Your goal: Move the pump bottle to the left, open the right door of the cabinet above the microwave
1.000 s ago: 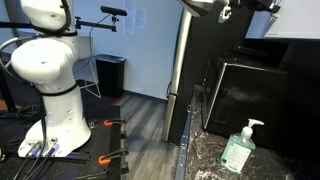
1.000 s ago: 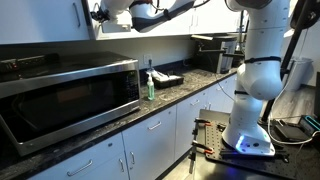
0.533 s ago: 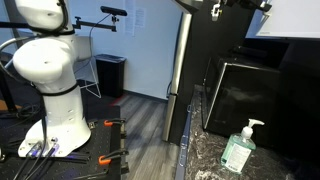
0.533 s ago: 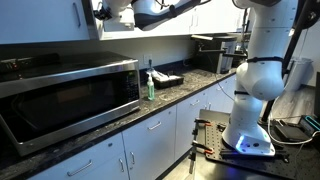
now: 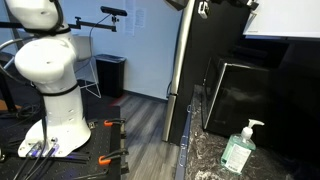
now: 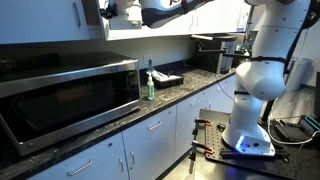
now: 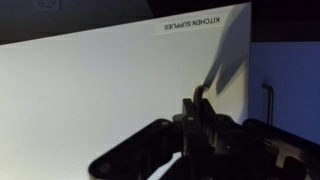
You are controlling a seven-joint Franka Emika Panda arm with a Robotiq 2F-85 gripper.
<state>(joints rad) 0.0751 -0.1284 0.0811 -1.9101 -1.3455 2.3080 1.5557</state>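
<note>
In the wrist view my gripper (image 7: 200,118) is shut on the slim metal handle (image 7: 198,95) of the right door (image 7: 100,90), a pale white panel labelled "KITCHEN SUPPLIES". In both exterior views the gripper (image 5: 204,8) (image 6: 107,10) is high up at the cabinet (image 6: 40,20) above the black microwave (image 6: 70,95) (image 5: 245,95). The door's white face shows at the top of an exterior view (image 5: 285,18). The pale-green pump bottle (image 5: 238,150) (image 6: 151,87) stands upright on the dark counter beside the microwave, far below the gripper.
A tall black panel (image 5: 195,70) stands beside the microwave. A second bar handle (image 7: 268,100) shows on the darker panel next to the door. A dark tray (image 6: 168,79) and a black appliance (image 6: 212,52) sit further along the counter. The robot base (image 6: 250,120) stands on a black table top.
My gripper has moved out, away from the cabinet front while holding the handle, and the door's white face has swung with it. The pump bottle has not moved.
</note>
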